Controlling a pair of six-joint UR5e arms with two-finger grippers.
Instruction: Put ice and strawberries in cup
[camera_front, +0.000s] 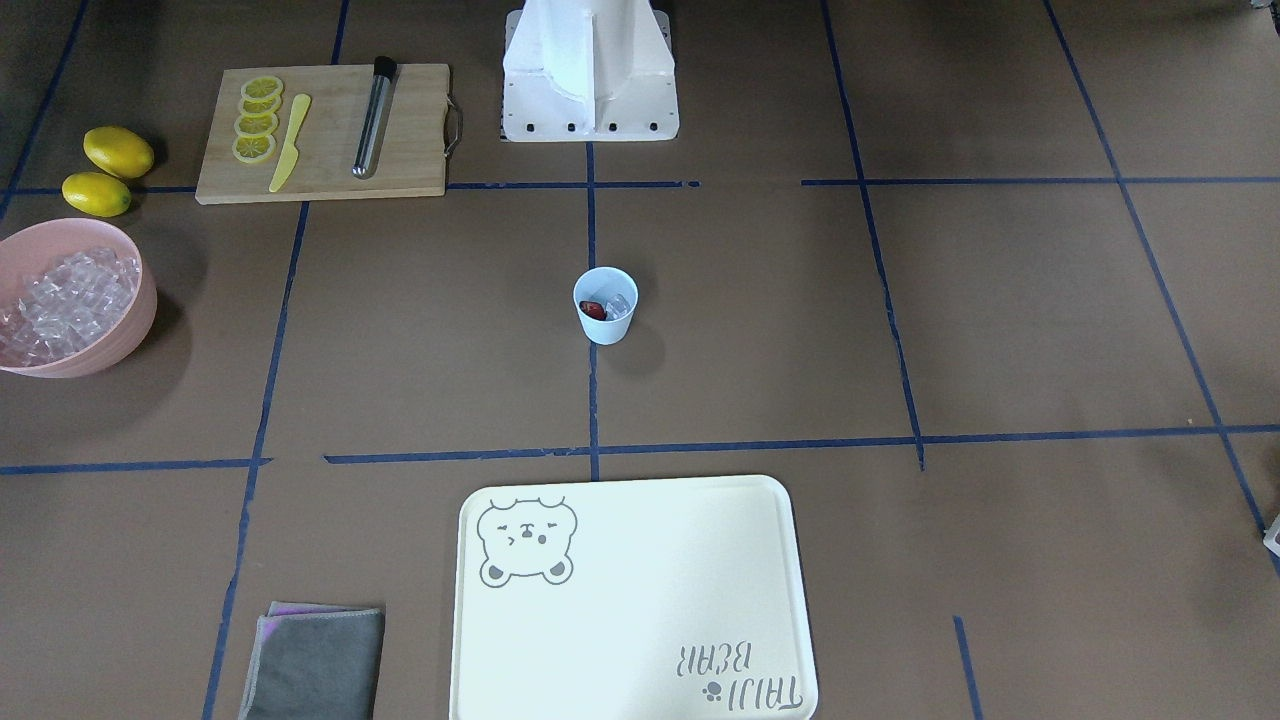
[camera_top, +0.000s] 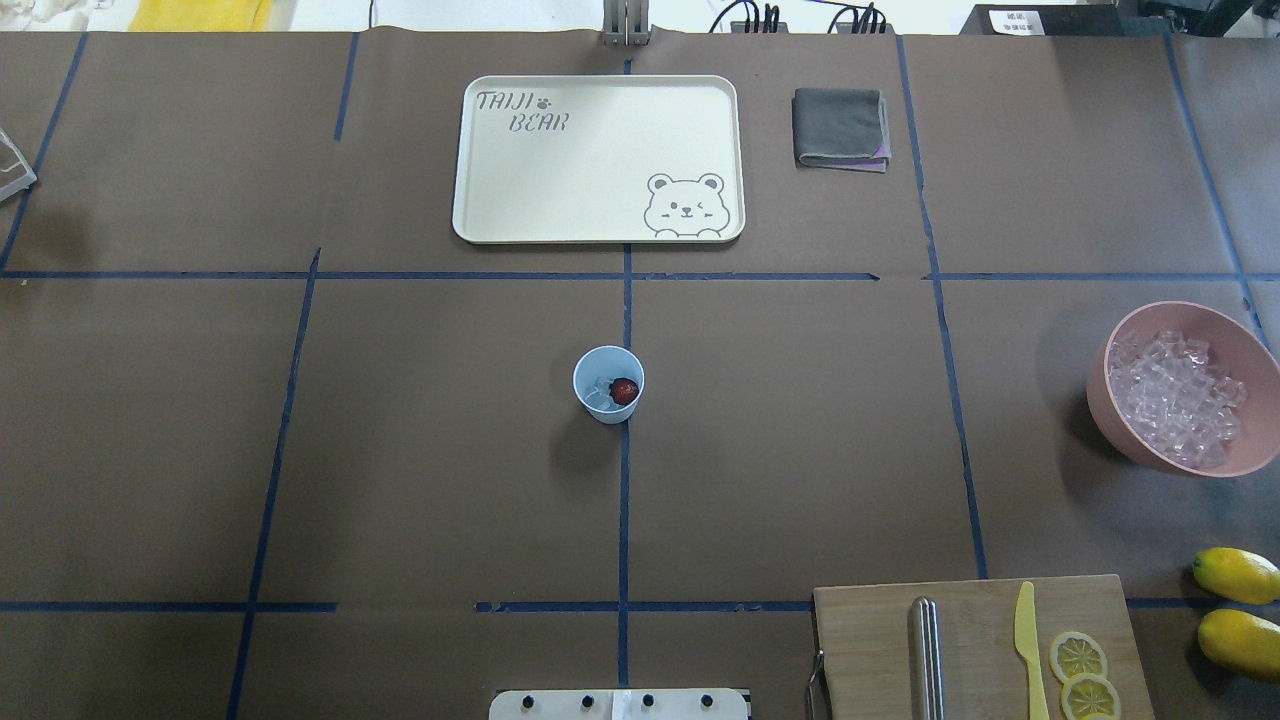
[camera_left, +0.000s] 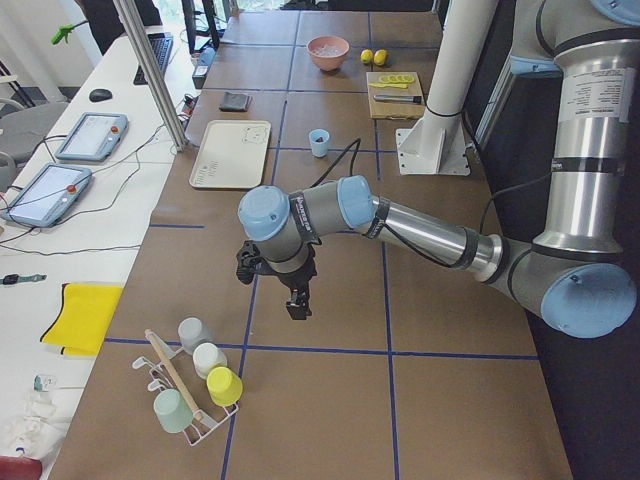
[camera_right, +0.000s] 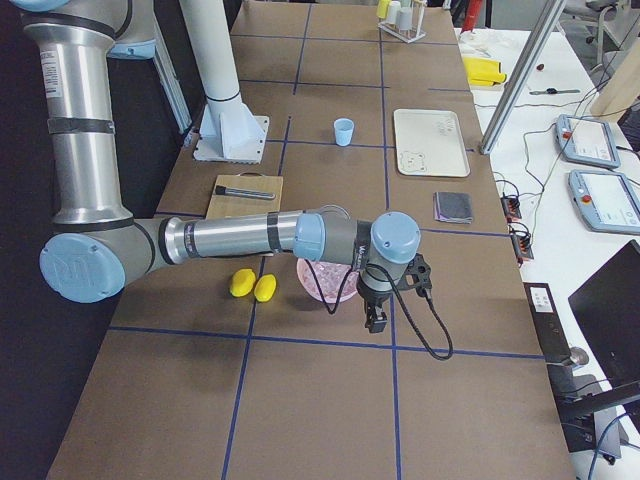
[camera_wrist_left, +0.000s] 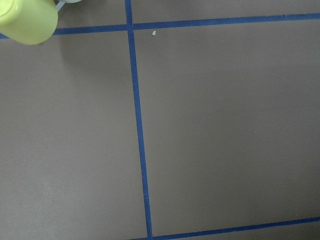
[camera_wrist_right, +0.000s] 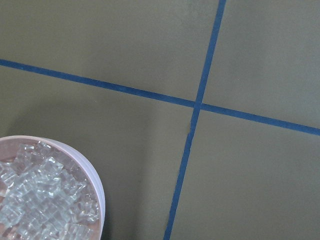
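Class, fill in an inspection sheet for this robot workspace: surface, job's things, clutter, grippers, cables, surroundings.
Surface: brown table, blue tape grid.
Job's things: cup upright at centre, holding the strawberry and some ice; more ice in the pink bowl.
Clutter: cutting board with lemon slices, knife, metal rod; two lemons; tray; cloth; rack of cups.
Grippers: left gripper and right gripper above the table, far from the cup; open or shut cannot be told.
Cables: black cable loops from the right wrist.
Surroundings: side bench with tablets.
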